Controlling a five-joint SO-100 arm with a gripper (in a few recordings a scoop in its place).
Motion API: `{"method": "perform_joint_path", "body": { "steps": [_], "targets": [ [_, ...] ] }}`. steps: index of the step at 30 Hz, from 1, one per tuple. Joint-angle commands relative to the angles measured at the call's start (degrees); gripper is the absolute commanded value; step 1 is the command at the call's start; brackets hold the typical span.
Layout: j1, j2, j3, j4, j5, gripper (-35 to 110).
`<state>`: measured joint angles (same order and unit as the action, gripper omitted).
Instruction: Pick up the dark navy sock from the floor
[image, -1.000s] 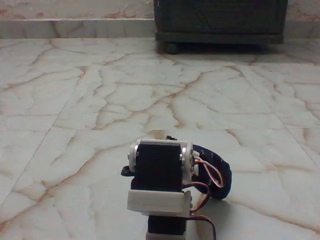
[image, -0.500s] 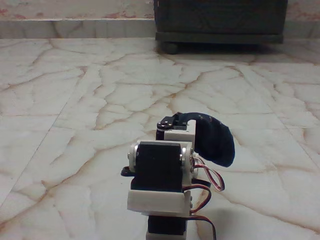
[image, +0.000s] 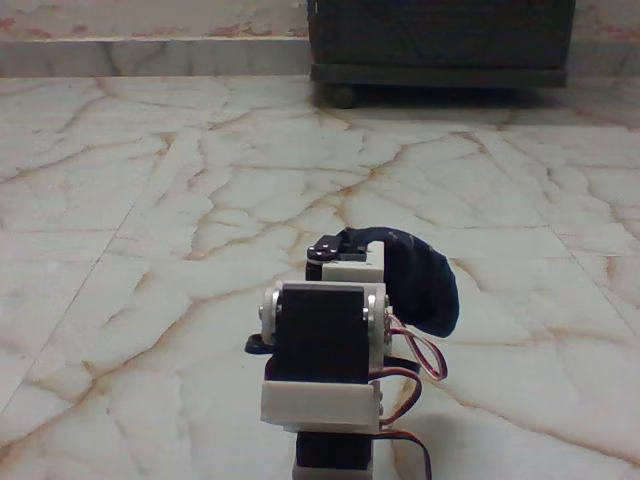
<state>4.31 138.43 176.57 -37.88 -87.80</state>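
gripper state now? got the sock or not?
Gripper: fully shut; the sock hangs draped from the arm's far end, mostly off the floor.

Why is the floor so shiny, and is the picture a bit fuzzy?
In the fixed view the floor is glossy marble with soft glare; the dark navy sock looks like a dark blob with little detail; the whole picture is slightly soft and grainy, and the cabinet is dim.

Soft, dim, warm light; the floor (image: 150, 200) shows faint sheen, and the whole picture is slightly blurred.
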Motion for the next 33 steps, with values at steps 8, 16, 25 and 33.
{"method": "perform_joint_path", "body": {
  "steps": [8, 16, 25, 33],
  "targets": [
    [-2.9, 1.7, 0.1, -0.2, -2.2, 0],
    [-3.0, 1.7, 0.1, -0.3, -2.2, 0],
    [-2.9, 1.7, 0.1, 0.1, -2.5, 0],
    [-2.9, 1.6, 0.1, 0.4, -2.5, 0]
  ]
}}
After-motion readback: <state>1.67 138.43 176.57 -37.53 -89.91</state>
